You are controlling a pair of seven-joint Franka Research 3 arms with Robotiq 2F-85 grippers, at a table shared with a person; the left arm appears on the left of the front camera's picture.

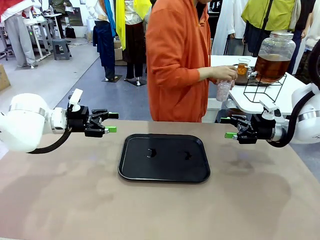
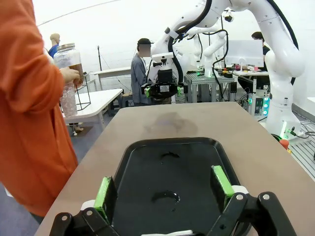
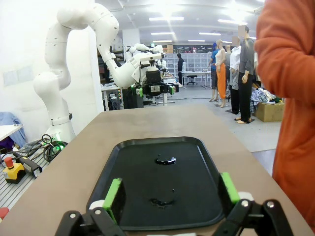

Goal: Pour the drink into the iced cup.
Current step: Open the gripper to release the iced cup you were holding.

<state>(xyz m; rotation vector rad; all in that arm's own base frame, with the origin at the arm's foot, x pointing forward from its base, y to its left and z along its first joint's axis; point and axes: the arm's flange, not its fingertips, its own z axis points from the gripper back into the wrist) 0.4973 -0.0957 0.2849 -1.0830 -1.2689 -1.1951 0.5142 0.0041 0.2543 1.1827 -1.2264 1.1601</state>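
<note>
Drink [image 1: 271, 67], amber, sits in a lidded glass jar [image 1: 274, 46] on a black wire stand [image 1: 264, 89] on a white side table [image 1: 260, 102] behind the main table, far right in the front view. Person in orange [image 1: 177, 60] stands at the far side, turned toward the jar, hand [image 1: 223, 73] holding a clear cup [image 1: 223, 90] near the spigot. A small glass [image 1: 242, 66] with amber liquid stands just beside the jar. Black tray [image 1: 165, 172] lies mid-table, with two small wet spots on it. Left gripper [image 1: 111, 122] hovers left of the tray, fingers spread, holding nothing. Right gripper [image 1: 227, 127] hovers right of the tray, fingers spread, holding nothing. Both grippers point inward at the tray, apart from it.
</note>
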